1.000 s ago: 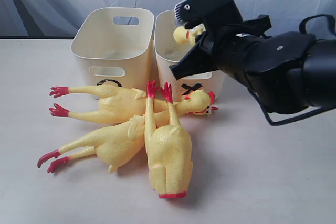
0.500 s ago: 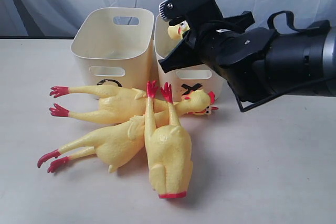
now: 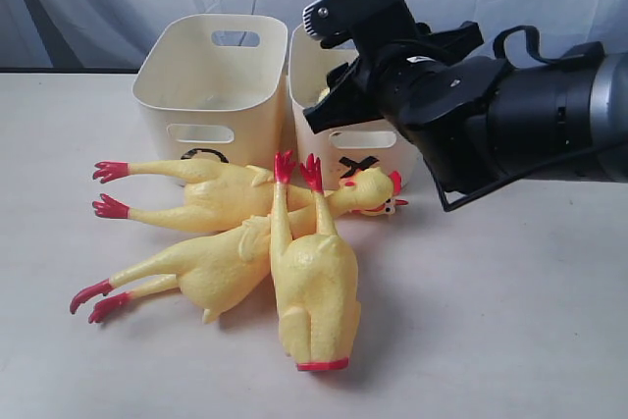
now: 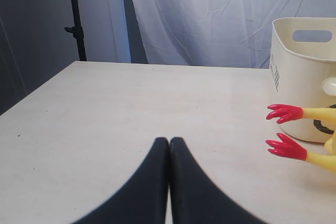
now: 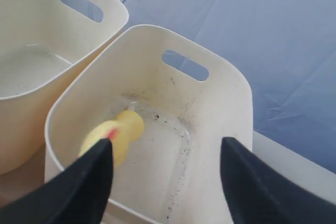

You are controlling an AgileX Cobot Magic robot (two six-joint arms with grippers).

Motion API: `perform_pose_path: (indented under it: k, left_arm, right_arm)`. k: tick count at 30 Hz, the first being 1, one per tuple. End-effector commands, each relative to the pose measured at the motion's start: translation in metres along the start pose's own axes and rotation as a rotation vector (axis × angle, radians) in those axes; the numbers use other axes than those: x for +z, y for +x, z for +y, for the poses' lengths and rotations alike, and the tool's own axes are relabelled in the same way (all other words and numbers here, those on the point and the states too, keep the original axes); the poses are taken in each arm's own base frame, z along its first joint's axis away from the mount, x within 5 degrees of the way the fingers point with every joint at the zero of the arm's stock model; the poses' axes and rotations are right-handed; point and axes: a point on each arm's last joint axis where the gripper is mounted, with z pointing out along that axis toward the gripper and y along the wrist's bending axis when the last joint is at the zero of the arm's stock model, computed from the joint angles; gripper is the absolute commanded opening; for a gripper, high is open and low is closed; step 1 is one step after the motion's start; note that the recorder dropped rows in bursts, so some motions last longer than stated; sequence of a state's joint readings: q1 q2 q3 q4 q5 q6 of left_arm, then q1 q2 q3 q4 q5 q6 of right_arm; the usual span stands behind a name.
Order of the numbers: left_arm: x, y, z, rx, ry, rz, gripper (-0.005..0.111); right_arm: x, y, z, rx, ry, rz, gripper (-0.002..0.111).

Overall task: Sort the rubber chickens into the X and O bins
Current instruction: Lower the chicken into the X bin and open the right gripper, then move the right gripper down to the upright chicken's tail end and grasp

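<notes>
Where the table (image 4: 105, 103) starts at left, the L gripper (image 4: 169, 142) hangs raised, jaws pressed together, holding nothing. Next comes the O bin (image 3: 201, 95), its mark mostly hidden by a chicken. In front lie three large rubber chickens (image 3: 211, 198), piled: two w/ long axes left-right, red feet toward the L gripper; a third chicken (image 3: 314, 291) feet-first toward the bins. Further right, the X bin (image 3: 397, 159) holds a small chicken (image 5: 113, 135), partly covered by a finger. Above it hangs the R gripper (image 3: 319, 71), jaws wide, empty. Pile lies below-left of it; L arm prob. nearer the feet.
</notes>
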State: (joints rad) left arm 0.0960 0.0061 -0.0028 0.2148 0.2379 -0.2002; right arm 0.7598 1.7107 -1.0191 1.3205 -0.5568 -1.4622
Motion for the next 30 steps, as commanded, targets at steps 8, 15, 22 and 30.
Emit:
perform_pose_path:
  k: [8,15,22,30]
  left_arm:
    - [0.0,0.001,0.0,0.005,-0.002,-0.003,0.0]
    - [0.0,0.001,0.0,0.005,-0.002,-0.003,0.0]
    - [0.0,0.001,0.0,0.005,-0.002,-0.003,0.0]
    - [0.0,0.001,0.0,0.005,-0.002,-0.003,0.0]
  right_arm:
    - [-0.004,-0.003,-0.007,0.058,0.033,0.009,0.062]
    - [-0.042,-0.025,-0.014,0.179,-0.17,0.03,0.062]
    - [-0.071,-0.022,-0.003,0.156,-0.266,-0.006,0.062]
    - [-0.099,0.018,0.037,0.022,-0.366,0.07,0.062]
